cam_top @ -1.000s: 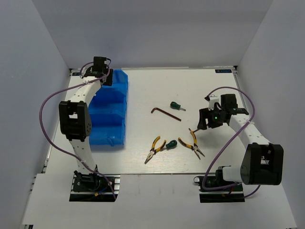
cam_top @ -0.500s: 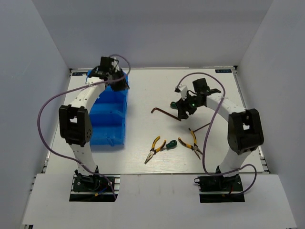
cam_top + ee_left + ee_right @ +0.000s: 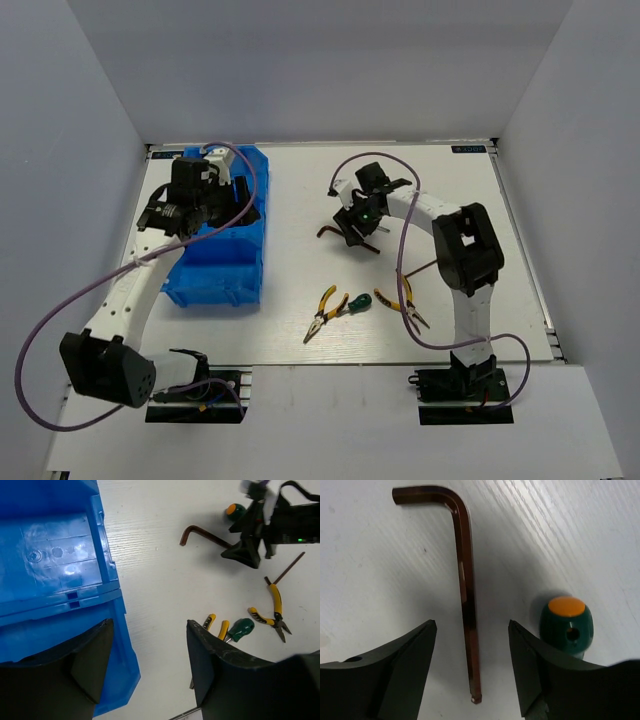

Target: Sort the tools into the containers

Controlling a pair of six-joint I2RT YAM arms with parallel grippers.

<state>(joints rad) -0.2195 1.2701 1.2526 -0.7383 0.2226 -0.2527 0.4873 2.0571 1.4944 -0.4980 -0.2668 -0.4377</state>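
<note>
My right gripper is open, low over the table, its fingers either side of the long shaft of a dark L-shaped hex key, not touching it. A green-handled screwdriver lies just right of the right finger. My left gripper is open and empty above the right edge of the blue bins. Two yellow-handled pliers and a second green screwdriver lie near the front. A thin second hex key lies right of the right gripper.
The row of blue bins runs along the table's left side; the compartment seen from the left wrist holds nothing. Purple cables loop from both arms over the table. White walls enclose the back and sides.
My right gripper has swung left across the table and now straddles the hex key. My left arm has pulled back from the far end of the bins to over their right edge.
</note>
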